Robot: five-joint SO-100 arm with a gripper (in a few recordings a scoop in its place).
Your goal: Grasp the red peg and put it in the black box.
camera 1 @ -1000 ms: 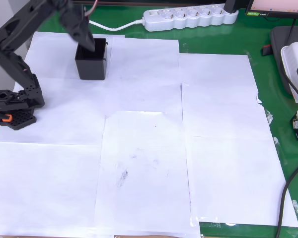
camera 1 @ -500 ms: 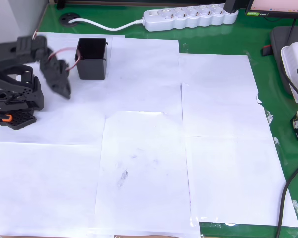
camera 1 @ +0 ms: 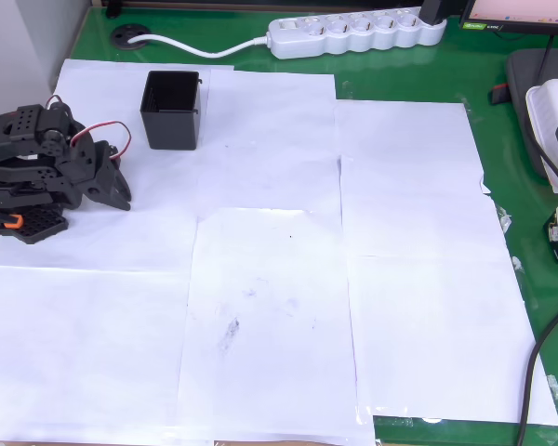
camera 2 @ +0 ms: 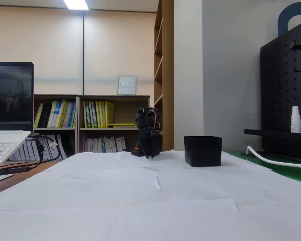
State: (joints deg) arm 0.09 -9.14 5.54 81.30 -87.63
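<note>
The black box (camera 1: 171,128) stands upright on the white paper at the back left in the overhead view, and right of centre as the black box (camera 2: 203,150) in the fixed view. I see no red peg on the paper; the box's inside is dark and whatever lies in it is hidden. My arm is folded up over its base at the left edge. The gripper (camera 1: 119,193) points down-right toward the paper, below and left of the box and apart from it. Its fingers look closed together with nothing between them. In the fixed view the folded arm (camera 2: 149,131) stands left of the box.
White paper sheets (camera 1: 279,279) cover a green mat (camera 1: 502,139). A white power strip (camera 1: 353,32) and its cable lie along the back edge. Dark devices and a cable crowd the right edge (camera 1: 553,111). A laptop (camera 2: 5,145) stands at the left in the fixed view.
The arm has drawn back from above the black box, swung down and to the left, and folded over its base. The box has not moved.
</note>
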